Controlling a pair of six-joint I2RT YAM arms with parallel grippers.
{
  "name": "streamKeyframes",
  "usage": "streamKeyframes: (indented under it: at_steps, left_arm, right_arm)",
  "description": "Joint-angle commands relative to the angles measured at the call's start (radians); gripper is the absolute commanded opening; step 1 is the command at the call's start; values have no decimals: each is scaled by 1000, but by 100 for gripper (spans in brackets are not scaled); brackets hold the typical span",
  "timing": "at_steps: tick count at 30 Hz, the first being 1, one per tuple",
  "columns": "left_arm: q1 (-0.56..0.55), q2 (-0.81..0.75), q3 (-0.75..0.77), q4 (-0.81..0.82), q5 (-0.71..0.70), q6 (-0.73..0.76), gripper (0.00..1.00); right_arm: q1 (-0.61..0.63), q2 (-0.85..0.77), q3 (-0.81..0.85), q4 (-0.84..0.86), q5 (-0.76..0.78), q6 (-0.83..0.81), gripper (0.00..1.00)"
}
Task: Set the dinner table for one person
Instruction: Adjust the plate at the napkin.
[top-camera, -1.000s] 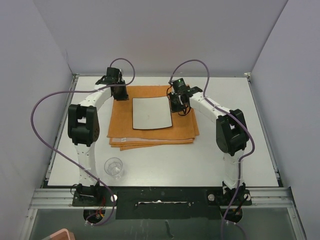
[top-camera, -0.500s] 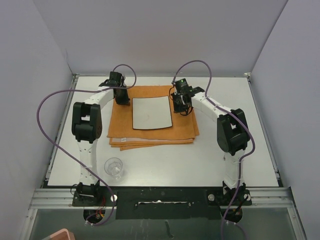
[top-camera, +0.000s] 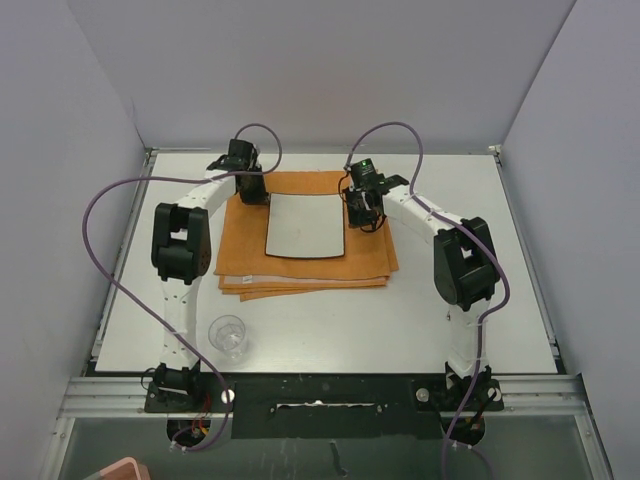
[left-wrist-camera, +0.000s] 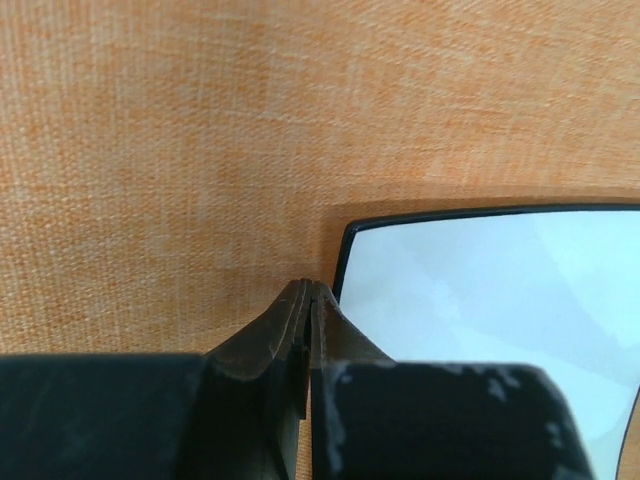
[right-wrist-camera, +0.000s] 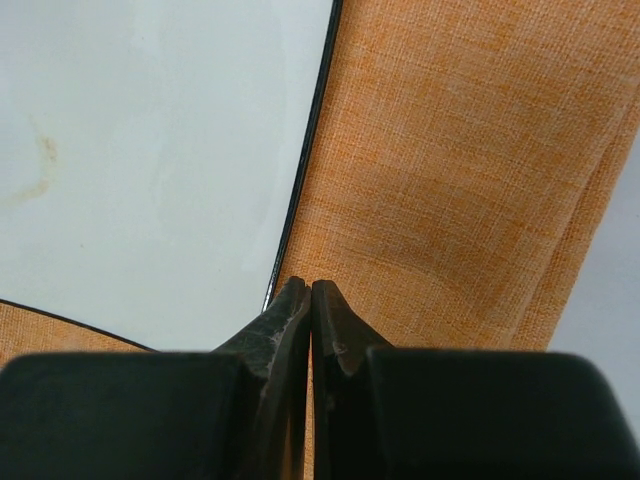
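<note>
The pale grey dinner table (top-camera: 450, 300) carries a folded orange placemat (top-camera: 300, 270) with a square white plate (top-camera: 305, 225) on it. My left gripper (top-camera: 251, 189) is shut and empty, low over the placemat (left-wrist-camera: 180, 150), its tip (left-wrist-camera: 309, 289) just beside the plate's black-rimmed corner (left-wrist-camera: 480, 290). My right gripper (top-camera: 362, 214) is shut and empty, its tip (right-wrist-camera: 311, 288) over the placemat (right-wrist-camera: 450, 170) right at the plate's right edge (right-wrist-camera: 150, 170).
A clear drinking glass (top-camera: 228, 337) stands near the left arm's base, at the front left. Grey walls close the table on three sides. A strip of bare table (right-wrist-camera: 612, 300) shows past the placemat's right edge.
My left gripper has moved right along the placemat's far edge up to the plate's far-left corner. My right gripper has shifted slightly right beside the plate. The plate has barely moved.
</note>
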Motion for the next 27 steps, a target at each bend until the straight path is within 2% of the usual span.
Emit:
streamKeyframes:
  at_steps: [1, 8, 15, 20, 27]
  left_arm:
    - [-37, 40, 88, 33, 32, -15, 0]
    - [-54, 30, 99, 9, 15, 16, 0]
    - [-54, -71, -50, 4, -93, 84, 0]
    - [-40, -206, -214, 51, -189, 101, 0]
    - [-7, -353, -315, 71, -258, 135, 0]
  right_arm:
    - [-5, -53, -16, 21, 22, -6, 0]
    - [-11, -56, -16, 15, 20, -10, 0]
    - [-24, -34, -9, 23, 23, -11, 0]
    - [-45, 58, 87, -11, 23, -19, 0]
    - [-54, 123, 139, -10, 5, -18, 0]
